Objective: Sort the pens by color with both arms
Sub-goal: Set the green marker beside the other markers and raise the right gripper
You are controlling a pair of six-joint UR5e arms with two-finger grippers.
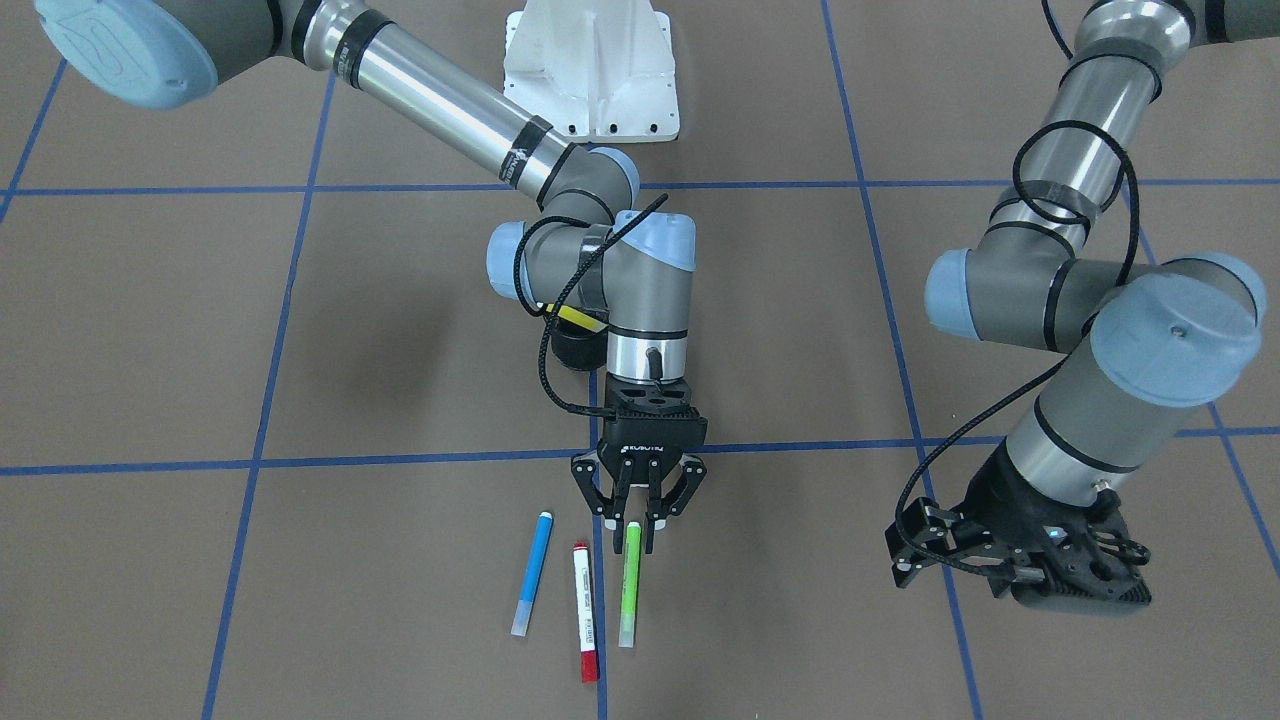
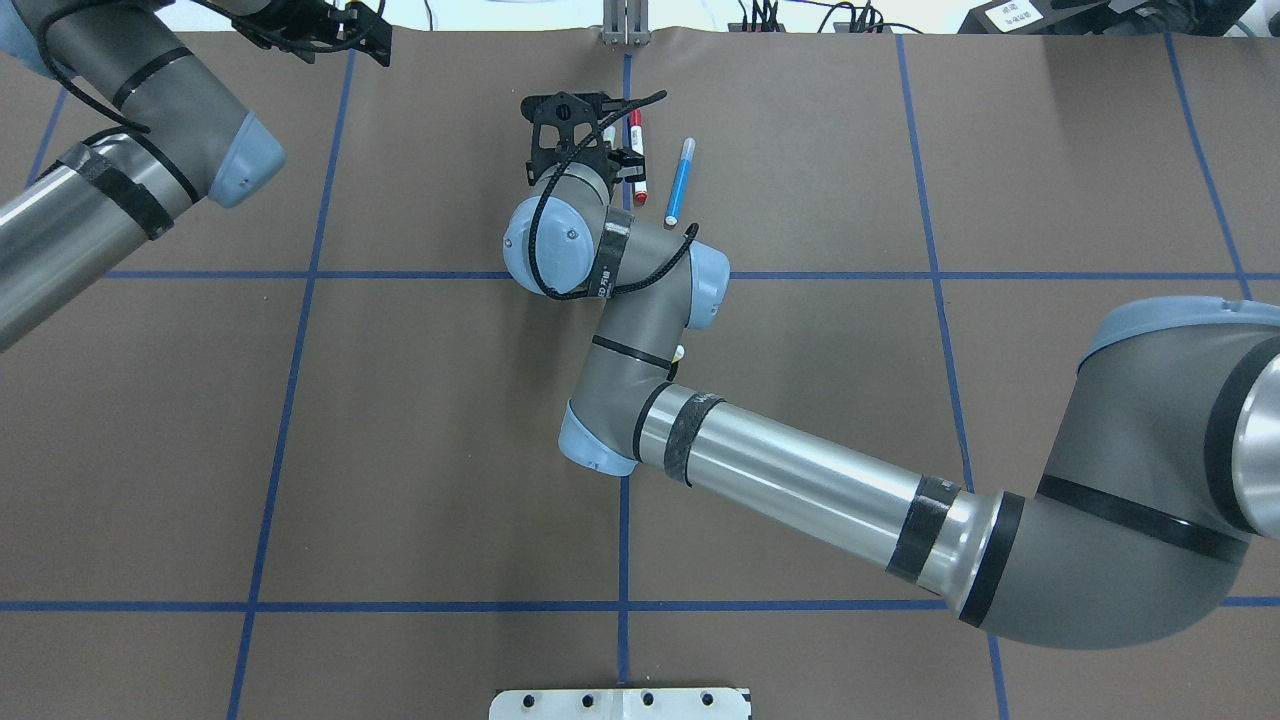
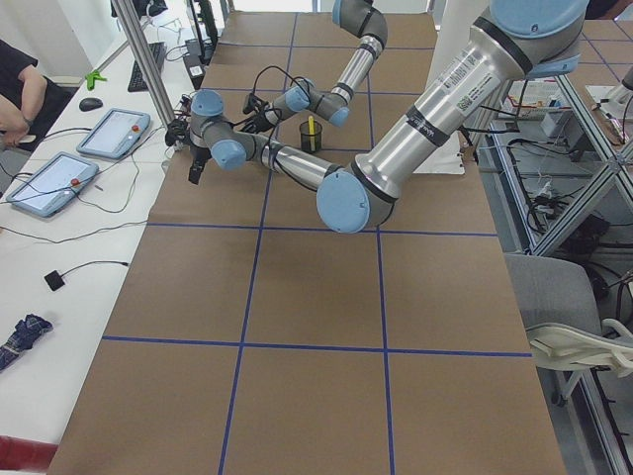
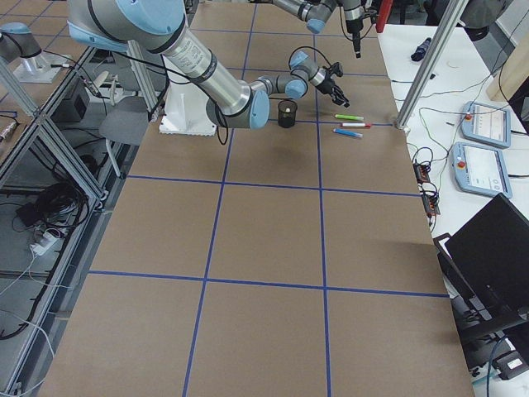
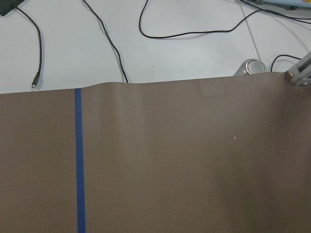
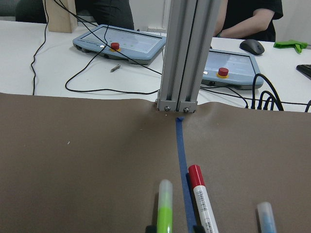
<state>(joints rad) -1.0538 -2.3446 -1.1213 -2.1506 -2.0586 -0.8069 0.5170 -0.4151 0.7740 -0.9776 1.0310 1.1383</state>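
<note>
Two UR5e arms share a table point(image 1: 150, 330) papered brown and squared off with blue tape. The right arm point(image 1: 440, 95) reaches out from the robot's side to the middle of the table. The left arm point(image 1: 1090, 300) hangs off to its own side over bare paper, well apart from the pens.

A black mesh cup point(image 4: 287, 114) sits beneath the right arm's wrist, with the yellow pen point(image 3: 311, 126) standing in it. The right gripper point(image 1: 633, 535) slants well forward, toward the operators' edge, jaws open, one finger on either side of the robot-side end of the light green pen point(image 1: 630, 585); the wrist camera shows gaps between fingers and barrel. The left gripper shows only its back, so I cannot tell how its jaws stand.

Three pens lie side by side near the operators' edge. A tape line runs between the light green pen and the white-barrelled, red-ended pen point(image 1: 585, 612), and the blue pen point(image 1: 531, 573) lies just beyond the red-ended one.
</note>
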